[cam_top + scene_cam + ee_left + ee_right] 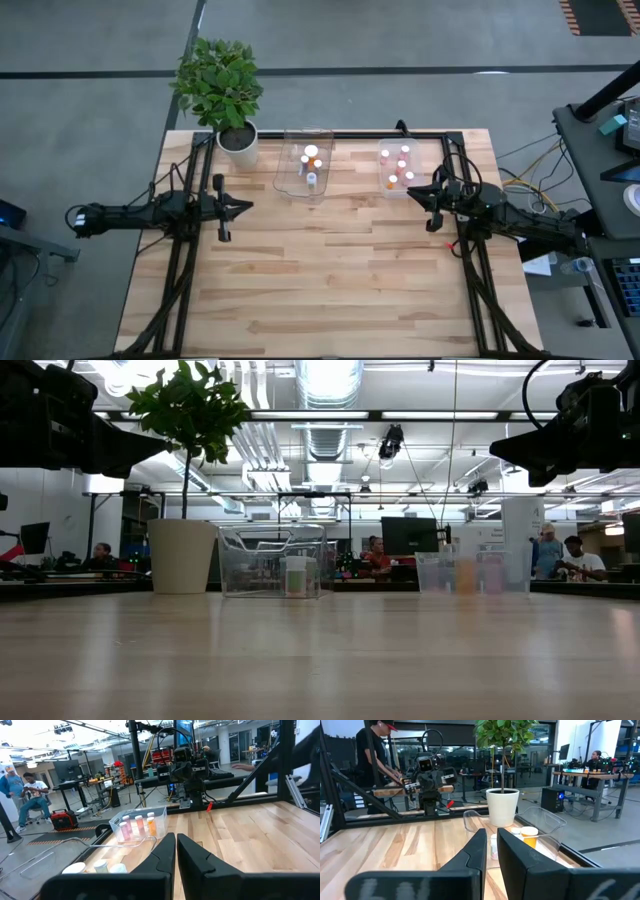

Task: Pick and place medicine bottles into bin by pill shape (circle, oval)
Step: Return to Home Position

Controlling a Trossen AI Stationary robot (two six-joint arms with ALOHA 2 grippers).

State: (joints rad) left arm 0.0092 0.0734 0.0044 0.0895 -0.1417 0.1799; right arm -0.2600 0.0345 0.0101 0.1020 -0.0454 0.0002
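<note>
I read the medicine bottles [312, 158] best from the high view. White tops sit inside the left bin [283, 175] and also inside the right bin [417, 158]. Both tubs stand at the far edge of the table [330, 290], with the potted plant [237, 140] just beside the left one. The low view gives me only clear walls with blurred bottles behind them, while the left wrist view shows the right bin's bottles standing upright. My left gripper [245, 206] hangs over the table's left side, and my right gripper [414, 193] is near the right bin. From above I cannot read the finger gaps, but each wrist view shows them drawn to a narrow slit, holding nothing.
</note>
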